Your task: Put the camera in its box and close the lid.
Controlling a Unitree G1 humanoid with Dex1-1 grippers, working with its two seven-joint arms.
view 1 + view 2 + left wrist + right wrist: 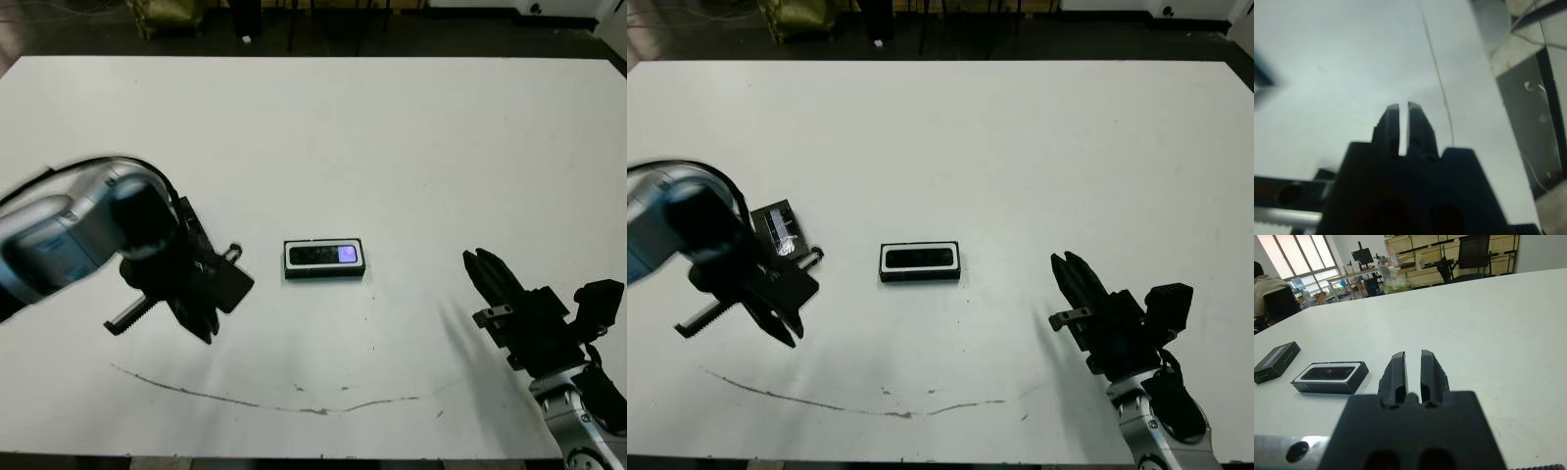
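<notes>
White table (411, 147) holds the box (324, 259) near its middle, a shallow black tray with a white lining, and the camera (324, 256) lies flat inside it with its small bluish-purple patch facing up. To the robot's left of the box, well apart from it, the lid (780, 228) lies on the table with its glossy grey strip on top, just beside the left arm. The left gripper (204, 331) hangs to the left of the box, touching nothing, its two fingers (1391, 122) nearly together with only a thin slit between them. The right gripper (1070, 273) sits well to the right of the box, empty, its fingers (1397, 369) parallel with a narrow gap between them. A thin dark scuff line (245, 397) runs across the table on the robot's side of the box.
</notes>
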